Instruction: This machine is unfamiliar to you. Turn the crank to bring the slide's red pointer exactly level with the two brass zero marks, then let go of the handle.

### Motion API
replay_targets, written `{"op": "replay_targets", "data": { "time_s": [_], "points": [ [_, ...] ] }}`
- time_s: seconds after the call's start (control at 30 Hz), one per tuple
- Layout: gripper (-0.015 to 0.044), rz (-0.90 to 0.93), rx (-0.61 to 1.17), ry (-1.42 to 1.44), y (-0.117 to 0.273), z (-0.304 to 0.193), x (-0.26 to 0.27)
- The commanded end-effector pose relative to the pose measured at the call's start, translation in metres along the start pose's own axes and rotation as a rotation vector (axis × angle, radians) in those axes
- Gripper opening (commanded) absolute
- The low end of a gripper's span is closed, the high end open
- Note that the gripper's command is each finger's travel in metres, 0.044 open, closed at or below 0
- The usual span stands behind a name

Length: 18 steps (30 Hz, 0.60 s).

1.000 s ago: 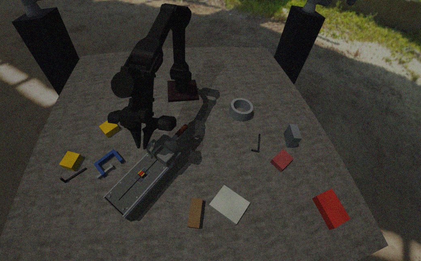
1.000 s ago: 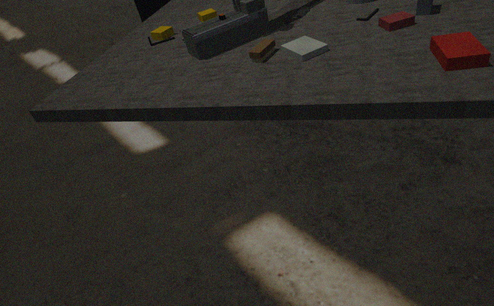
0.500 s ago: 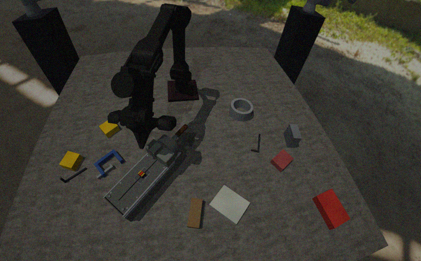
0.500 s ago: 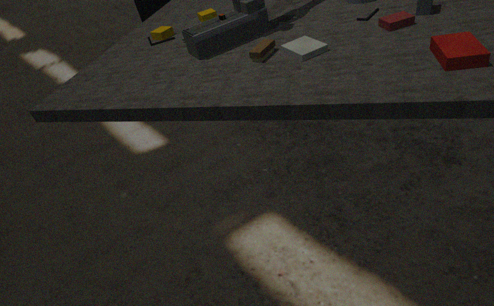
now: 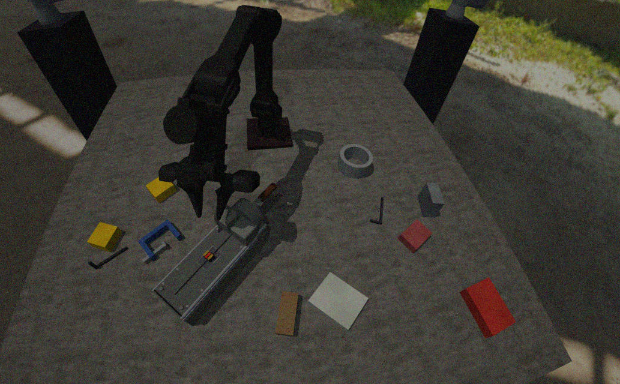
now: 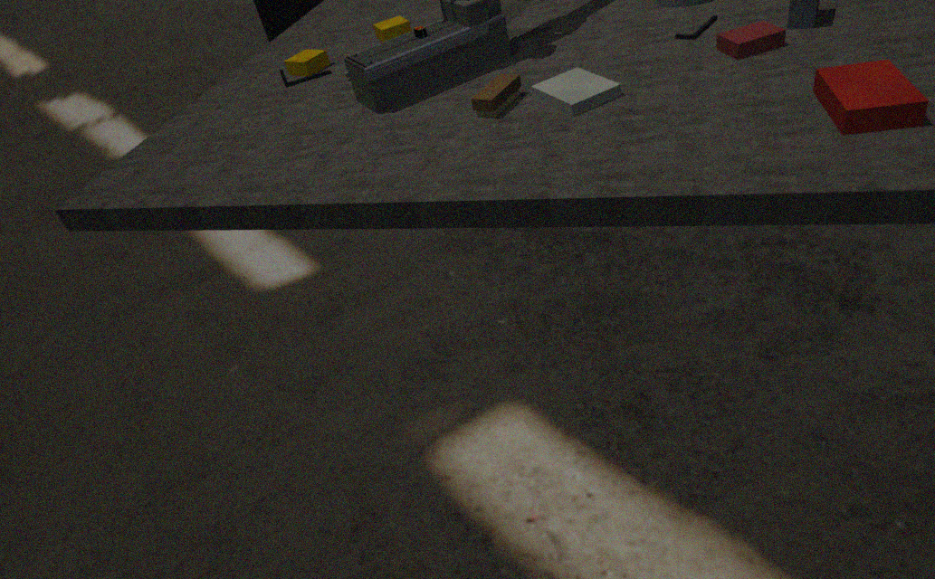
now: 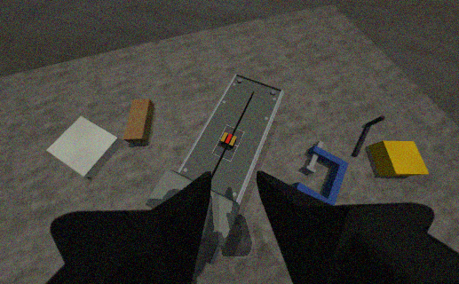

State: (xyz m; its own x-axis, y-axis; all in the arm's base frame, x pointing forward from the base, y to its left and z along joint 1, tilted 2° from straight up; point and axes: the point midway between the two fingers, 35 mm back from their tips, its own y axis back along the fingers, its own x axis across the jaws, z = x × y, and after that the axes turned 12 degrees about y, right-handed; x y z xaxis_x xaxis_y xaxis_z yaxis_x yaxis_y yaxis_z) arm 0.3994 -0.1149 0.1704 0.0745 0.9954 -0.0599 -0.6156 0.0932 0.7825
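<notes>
The long grey slide machine [image 5: 197,286] [image 6: 427,71] [image 7: 257,120] lies diagonally on the table. Its red pointer [image 5: 208,255] [image 7: 229,138] shows as a narrow stripe between two brass-yellow marks at the slot; exact level is too small to judge. A grey housing [image 5: 245,221] [image 6: 475,13] [image 7: 170,186] stands at the arm-side end. An orange-brown piece [image 5: 267,191] behind the housing may be the crank handle; it is not seen in the wrist view. My gripper [image 5: 209,218] [image 7: 233,176] is partly open with nothing between its fingertips, above and beside the housing.
A blue bracket [image 5: 153,233] [image 7: 339,177] and yellow blocks [image 5: 104,236] [image 7: 399,157] lie on one side of the machine. A brown block [image 5: 287,312] [image 7: 138,122] and white slab [image 5: 338,300] [image 7: 82,146] lie on the other. A grey ring [image 5: 356,167] stands farther right.
</notes>
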Motion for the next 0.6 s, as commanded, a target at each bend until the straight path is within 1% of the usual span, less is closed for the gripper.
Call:
{"op": "replay_targets", "data": {
  "time_s": [0.0,0.17,0.2,0.23,0.57],
  "points": [
    [0.0289,-0.001,0.0,0.0,0.0,0.0,-0.0002],
    [0.042,-0.001,0.0,0.0,0.0,0.0,-0.0002],
    [0.044,-0.001,0.0,0.0,0.0,0.0,-0.0002],
    [0.044,-0.001,0.0,0.0,0.0,0.0,-0.0002],
    [0.0177,-0.001,0.0,0.0,0.0,0.0,-0.0002]
  ]
}}
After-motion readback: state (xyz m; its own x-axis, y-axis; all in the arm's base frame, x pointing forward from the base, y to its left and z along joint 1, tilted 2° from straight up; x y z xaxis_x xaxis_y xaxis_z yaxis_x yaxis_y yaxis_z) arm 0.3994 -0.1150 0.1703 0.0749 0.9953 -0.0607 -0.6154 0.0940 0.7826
